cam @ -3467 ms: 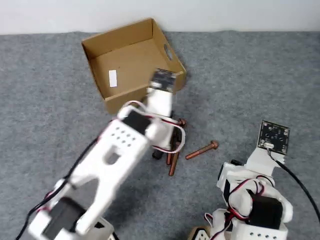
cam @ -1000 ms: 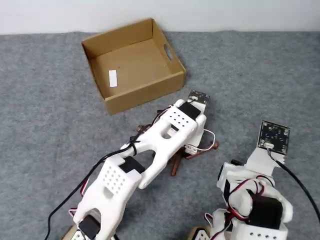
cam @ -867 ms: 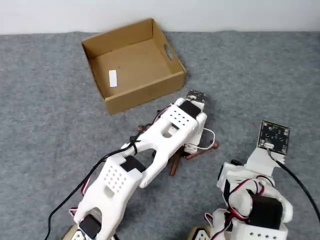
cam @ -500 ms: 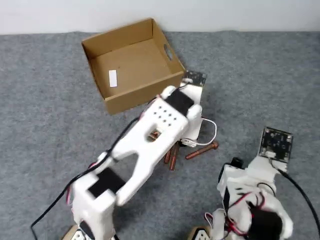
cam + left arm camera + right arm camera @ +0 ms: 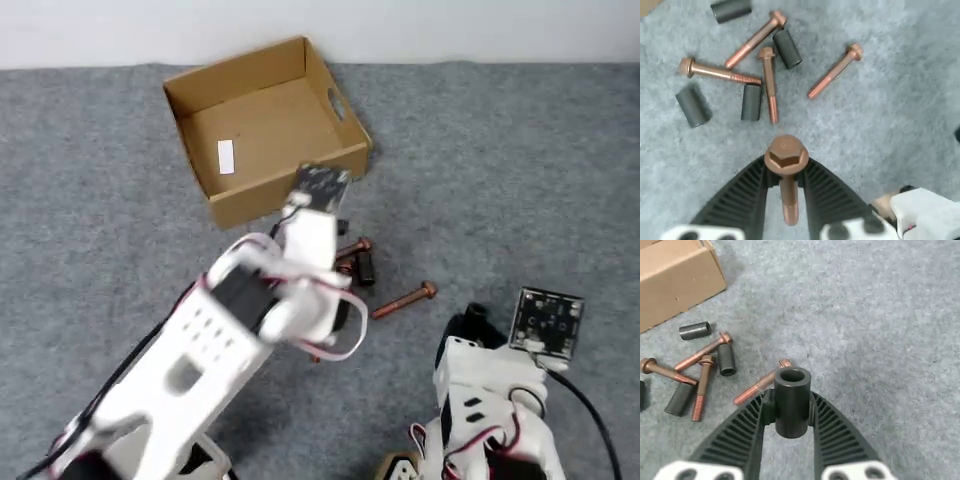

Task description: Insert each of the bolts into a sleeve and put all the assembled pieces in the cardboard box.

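Left gripper clamped on bolt near its head end. Right gripper clamped on sleeve mid-body. Both held off cardboard box. 4 loose bolts and 4 loose sleeves lie near box front. Parts likely rigid, smooth, prone to roll; grip mid-length.

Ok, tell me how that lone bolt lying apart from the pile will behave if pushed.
The lone bolt looks like solid coppery metal, so probably stiff and heavy for its size. Its round shank would likely roll, but the wider head should swing it in an arc. The grey carpet probably damps sliding.
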Controlling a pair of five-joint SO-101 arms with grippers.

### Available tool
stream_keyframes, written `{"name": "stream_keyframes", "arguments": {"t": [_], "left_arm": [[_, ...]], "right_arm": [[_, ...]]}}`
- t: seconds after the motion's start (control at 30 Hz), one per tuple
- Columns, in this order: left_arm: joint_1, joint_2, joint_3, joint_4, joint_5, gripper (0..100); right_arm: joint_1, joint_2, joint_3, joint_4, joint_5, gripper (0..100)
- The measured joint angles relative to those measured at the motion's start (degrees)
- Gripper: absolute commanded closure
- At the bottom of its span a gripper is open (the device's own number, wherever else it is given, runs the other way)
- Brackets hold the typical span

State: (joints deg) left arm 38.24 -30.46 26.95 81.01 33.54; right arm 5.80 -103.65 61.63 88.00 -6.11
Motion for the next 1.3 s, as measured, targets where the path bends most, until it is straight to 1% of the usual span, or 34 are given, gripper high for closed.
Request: {"name": "stream_keyframes", "arguments": {"t": [0.07,0.1,0.2,0.23,0.3,0.4,0.5,0.7,0.87,1.07,1.13,1.3], "left_arm": [[0.00,-6.59,6.86,-4.48,-0.26,100],[0.00,-9.67,10.11,-6.15,-0.44,100],[0.00,-17.85,17.14,-7.82,-0.26,100],[0.00,-20.04,18.64,-8.00,-0.26,100],[0.00,-23.56,19.87,-8.53,-0.26,100],[0.00,-28.40,20.22,-9.93,-2.37,100],[0.00,-33.41,20.22,-11.43,-3.60,100],[0.00,-42.11,20.22,-14.77,-3.60,100],[0.00,-46.07,20.22,-17.85,-4.04,100],[0.09,-50.81,24.44,-29.27,-8.09,100],[0.09,-51.96,26.55,-31.91,-8.53,100],[0.09,-53.63,31.65,-33.14,-8.53,100]], "right_arm": [[-0.44,0.09,1.32,-1.49,0.00,99.1],[-1.93,0.18,1.67,-2.02,0.00,99.1],[-8.18,0.00,2.11,-3.34,0.00,99.0],[-11.43,0.00,2.11,-3.87,0.00,99.0],[-17.49,0.00,2.11,-5.45,-1.05,99.0],[-25.05,0.09,3.08,-7.82,-4.75,99.0],[-28.22,0.26,4.57,-9.23,-5.71,99.0],[-39.30,0.09,4.57,-9.23,-6.07,99.0],[-41.32,0.09,4.57,-9.23,-5.98,99.0],[-41.23,0.09,4.57,-9.23,1.49,99.0],[-41.23,0.09,4.57,-9.23,3.25,99.0],[-43.69,0.09,4.57,-9.23,5.19,99.0]]}}
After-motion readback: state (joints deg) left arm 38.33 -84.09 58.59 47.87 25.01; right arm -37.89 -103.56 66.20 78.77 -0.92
